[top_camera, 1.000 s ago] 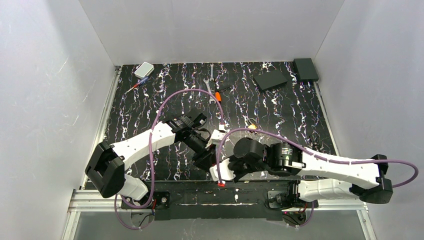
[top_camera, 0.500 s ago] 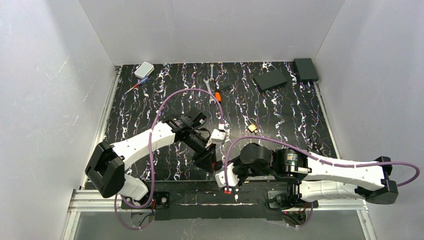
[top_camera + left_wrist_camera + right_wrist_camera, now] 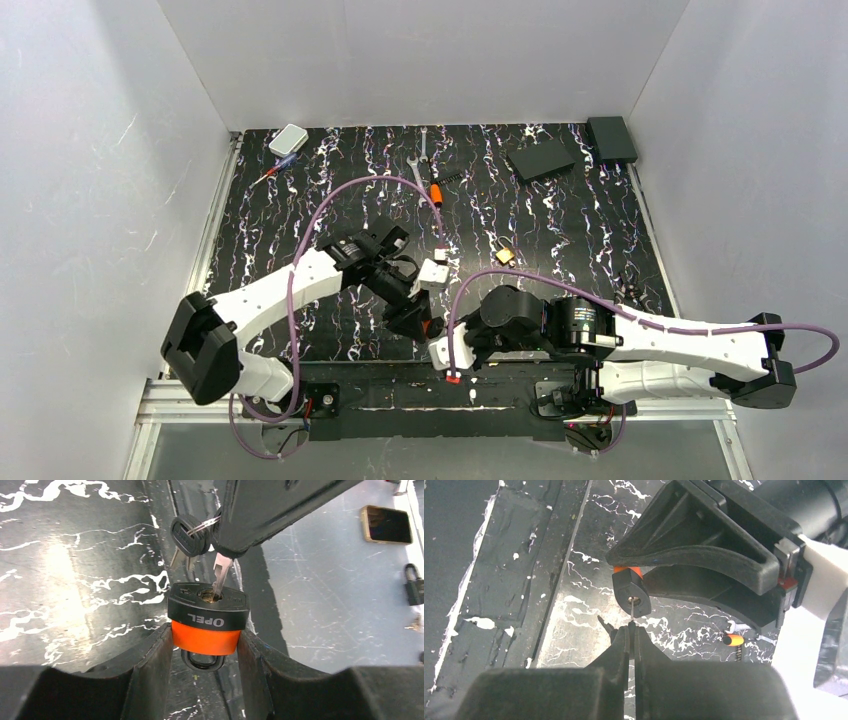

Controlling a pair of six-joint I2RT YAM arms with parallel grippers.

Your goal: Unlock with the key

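Both arms are white with black joints. The left arm has a big black block at 7 o'clock in the top view. The right arm has a row of little dark marks on its white shell. It also has a round black joint with a label, maybe writing, too small to read. A thin purple cable loops over each arm. The left gripper has thick, black, curved fingers. The right gripper has black fingers, thin at the tips.
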